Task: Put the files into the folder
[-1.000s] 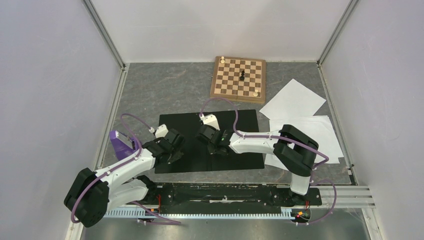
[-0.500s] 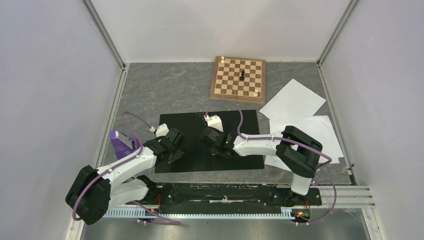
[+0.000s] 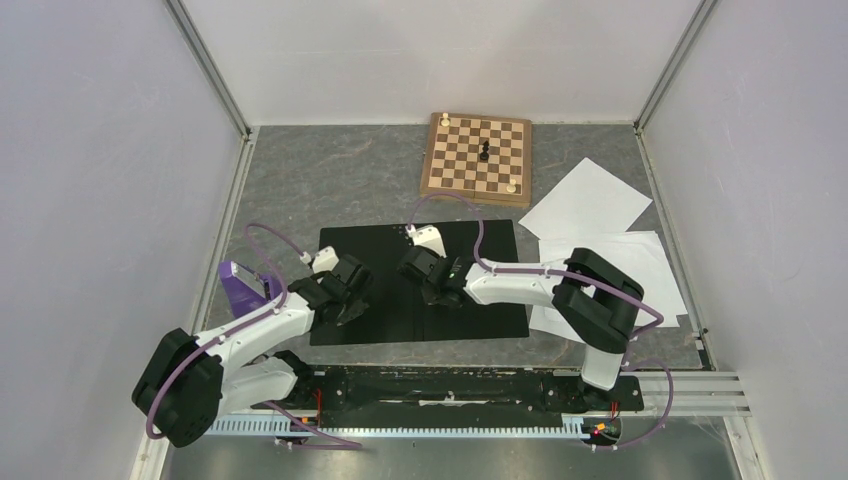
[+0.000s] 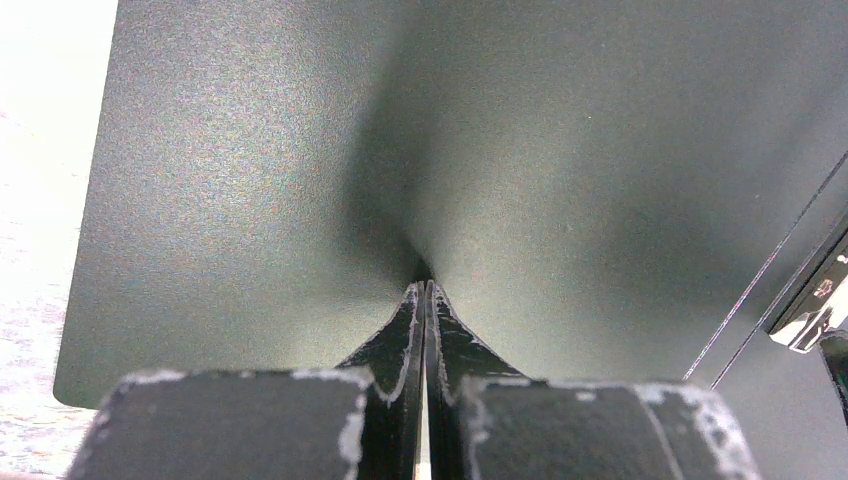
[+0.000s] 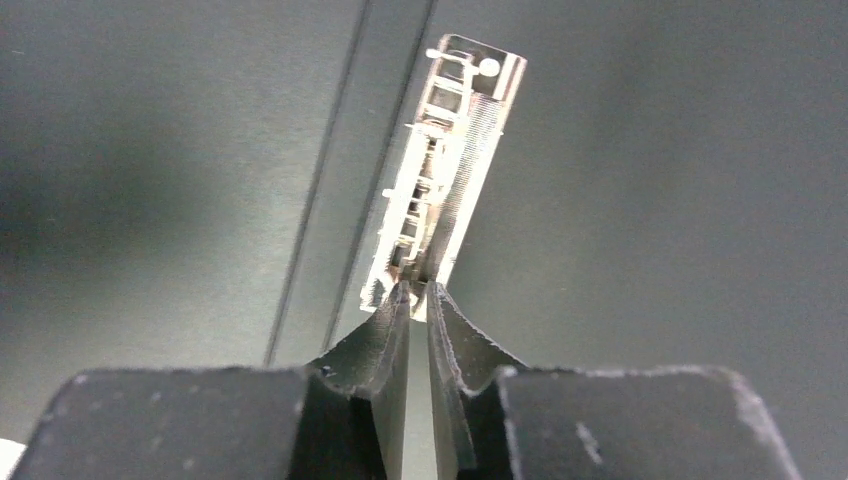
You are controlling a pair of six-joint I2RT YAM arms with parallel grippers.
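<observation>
Top external view: the folder (image 3: pixel 380 240) lies open, black side up, mid-table, with the files (image 3: pixel 590 200) loose at its 2 to 3 o'clock. The left arm slants in from 7 o'clock, and the left gripper (image 4: pixel 424 285), fingers pressed together on nothing, bears tip-down on the folder's left leaf. The right arm folds at its elbow and runs toward 9 o'clock, with the right gripper (image 5: pixel 418 290) parted by a slit, its tips at the near end of the metal clip (image 5: pixel 450 150).

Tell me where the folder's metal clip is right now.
In the right wrist view, the metal clip sits mid-frame beside the spine of the open folder, on the right leaf, right at the tip of the right hand.
</observation>
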